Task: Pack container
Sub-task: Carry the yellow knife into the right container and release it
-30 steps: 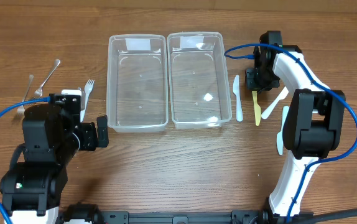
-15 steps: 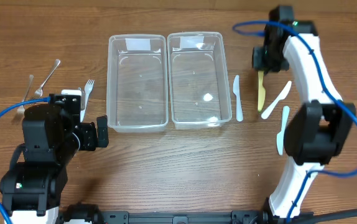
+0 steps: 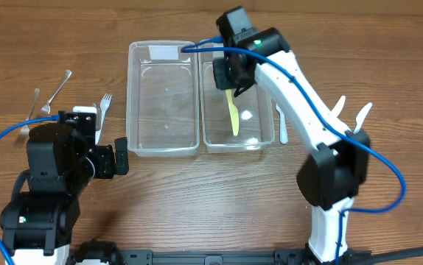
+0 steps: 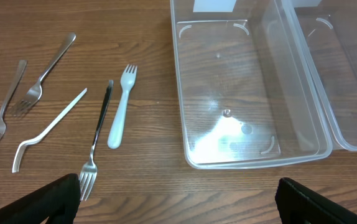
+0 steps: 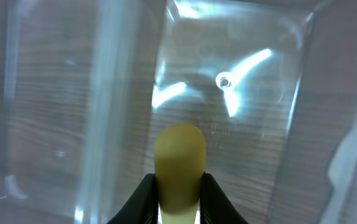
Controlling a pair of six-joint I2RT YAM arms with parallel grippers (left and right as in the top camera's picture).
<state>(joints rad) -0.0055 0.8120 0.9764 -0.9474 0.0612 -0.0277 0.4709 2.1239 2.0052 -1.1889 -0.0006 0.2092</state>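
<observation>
Gripper R (image 3: 231, 84) clamped on yellow knife (image 3: 233, 116) over R container (image 3: 264, 141); gripper L (image 4: 181, 202) apart.

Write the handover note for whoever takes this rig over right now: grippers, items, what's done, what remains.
Right gripper: shut on the yellow knife, holding it over the right container; not yet released.
Left gripper: open and empty, beside the left container.
Done: nothing lies loose in either container.
Left: release the yellow knife, then pack the white knife and the white utensils on the table to the right, and the forks on the table to the left.
</observation>
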